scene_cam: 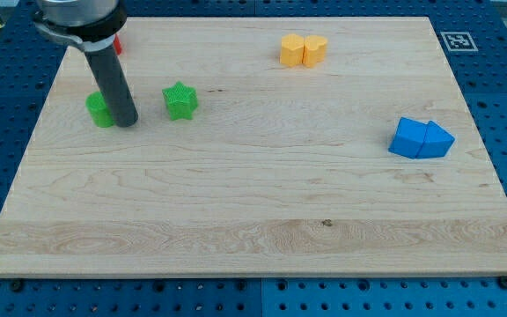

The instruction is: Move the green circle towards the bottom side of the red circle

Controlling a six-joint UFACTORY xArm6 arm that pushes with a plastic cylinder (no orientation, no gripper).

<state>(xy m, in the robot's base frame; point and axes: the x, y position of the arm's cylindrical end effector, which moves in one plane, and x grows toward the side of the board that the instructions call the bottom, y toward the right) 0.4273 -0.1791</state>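
green circle [99, 110] far left on board, just near of red circle [118, 42], partly hidden behind rod. my tip [127, 122] touches its right edge; no jaws, rod only pushes, placed for leftward nudge.

Even, bright overhead lighting covers the wooden board [262, 194], with no strong glare on its surface. Soft, short shadows lie beneath the blue blocks [422, 139] and the green star [180, 100]. Focus is sharp throughout, with no visible blur or marked distortion at the edges.
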